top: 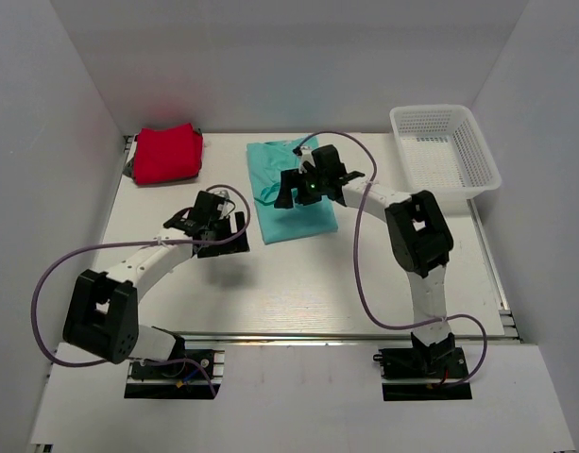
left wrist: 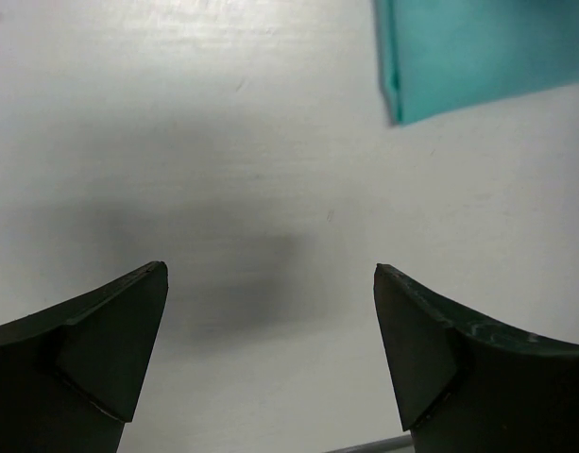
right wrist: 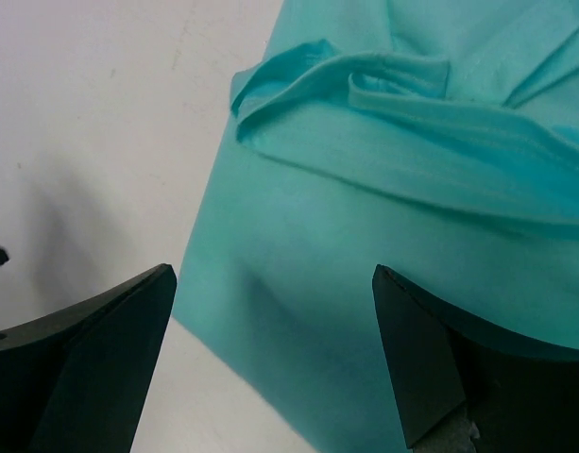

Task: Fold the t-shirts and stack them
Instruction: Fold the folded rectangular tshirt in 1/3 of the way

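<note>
The teal t-shirt (top: 298, 222) lies on the white desk (top: 298, 293) toward the far middle, folded into a rough rectangle with its long side running away from the arms. The red t-shirt (top: 168, 154) sits well apart from it in the far left corner, bunched into a compact folded pile, so the two are not stacked. A white mesh basket (top: 487, 160) stands in the far right corner, clear of both shirts.

The left end effector (left wrist: 270, 283) hovers over bare desk just to the near left of the teal shirt. Its two dark fingers stand wide apart with nothing between them, only its own soft shadow on the surface below. One near corner of the teal shirt shows at the upper right of the left wrist view, apart from the fingers.

The right end effector (right wrist: 270, 283) hangs over the teal shirt's left half, also spread wide and holding nothing. In its wrist view one finger sits above the shirt's left edge where cloth meets desk, the other above the cloth itself. Beyond the fingers a raised ridge of doubled cloth (right wrist: 365, 90) crosses the shirt; it may be a sleeve or a hem, but the view is too close to tell which. The fingertips do not touch the cloth.
</note>
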`<action>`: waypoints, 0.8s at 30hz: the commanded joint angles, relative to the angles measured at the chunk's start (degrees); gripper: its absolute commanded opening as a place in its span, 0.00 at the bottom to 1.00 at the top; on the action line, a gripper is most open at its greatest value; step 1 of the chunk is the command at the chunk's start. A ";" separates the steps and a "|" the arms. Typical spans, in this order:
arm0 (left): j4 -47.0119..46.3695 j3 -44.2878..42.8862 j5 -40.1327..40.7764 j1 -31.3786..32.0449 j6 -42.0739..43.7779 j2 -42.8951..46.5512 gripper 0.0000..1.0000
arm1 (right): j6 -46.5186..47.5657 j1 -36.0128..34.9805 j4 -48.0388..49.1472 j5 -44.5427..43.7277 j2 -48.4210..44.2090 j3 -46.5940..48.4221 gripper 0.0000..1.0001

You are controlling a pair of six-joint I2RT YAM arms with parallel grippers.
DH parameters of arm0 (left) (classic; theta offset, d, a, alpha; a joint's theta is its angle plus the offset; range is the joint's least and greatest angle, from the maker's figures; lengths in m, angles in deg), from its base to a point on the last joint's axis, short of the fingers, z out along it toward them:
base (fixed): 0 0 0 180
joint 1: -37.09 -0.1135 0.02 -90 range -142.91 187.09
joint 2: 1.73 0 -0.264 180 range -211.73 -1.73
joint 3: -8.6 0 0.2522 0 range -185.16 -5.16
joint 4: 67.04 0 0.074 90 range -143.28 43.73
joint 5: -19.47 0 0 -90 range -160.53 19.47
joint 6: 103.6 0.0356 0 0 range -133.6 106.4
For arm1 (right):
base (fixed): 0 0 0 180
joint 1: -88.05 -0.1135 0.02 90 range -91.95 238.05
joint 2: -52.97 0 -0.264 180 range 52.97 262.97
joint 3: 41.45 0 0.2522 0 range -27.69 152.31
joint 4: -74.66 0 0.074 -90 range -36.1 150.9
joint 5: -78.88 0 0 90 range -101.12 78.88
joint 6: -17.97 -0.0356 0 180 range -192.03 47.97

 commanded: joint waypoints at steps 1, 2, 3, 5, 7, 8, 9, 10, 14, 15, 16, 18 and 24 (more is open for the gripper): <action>-1.54 3.89 -1.24 0.10 -2.25 5.02 1.00 | 1.12 0.18 2.63 0.71 3.56 7.02 0.90; -1.02 4.42 -1.25 0.10 -2.25 5.56 1.00 | 1.12 0.09 2.54 0.70 4.44 9.04 0.90; -1.02 5.03 -1.25 0.10 -2.25 5.56 1.00 | 0.77 0.09 2.54 1.05 7.06 9.93 0.90; -0.49 5.04 -1.25 0.10 -2.25 6.87 1.00 | 0.07 0.09 5.08 0.88 9.96 11.95 0.90; -0.49 5.04 -1.25 0.10 -2.25 6.88 1.00 | -0.81 0.09 6.14 -1.12 12.78 17.04 0.90; -0.49 5.04 -2.20 0.10 -2.25 6.88 1.00 | -1.08 0.09 7.80 -1.66 15.15 20.10 0.90; 0.12 5.04 -2.21 0.10 -1.73 7.40 1.00 | -2.12 0.35 8.25 -2.10 16.30 23.61 0.90; 1.00 4.43 -2.21 0.10 -1.73 7.41 1.00 | -2.74 0.36 9.13 -3.85 19.44 26.78 0.90; 2.58 3.89 -1.60 0.10 -1.73 9.15 1.00 | -5.65 0.79 14.31 -6.76 22.90 31.29 0.90; 2.59 3.89 -1.60 0.10 -1.73 9.77 1.00 | -5.91 0.88 14.23 -6.59 23.08 32.17 0.90; 2.59 4.42 -1.60 0.10 -1.73 10.30 1.00 | -5.56 0.80 14.06 -6.33 22.12 31.91 0.90; 2.59 4.42 -1.60 0.10 -1.73 11.01 1.00 | -5.04 0.71 14.05 -6.41 19.23 28.34 0.90; -2.32 2.58 -4.40 0.10 -0.58 7.33 1.00 | -5.38 1.49 15.46 -10.27 1.74 9.09 0.90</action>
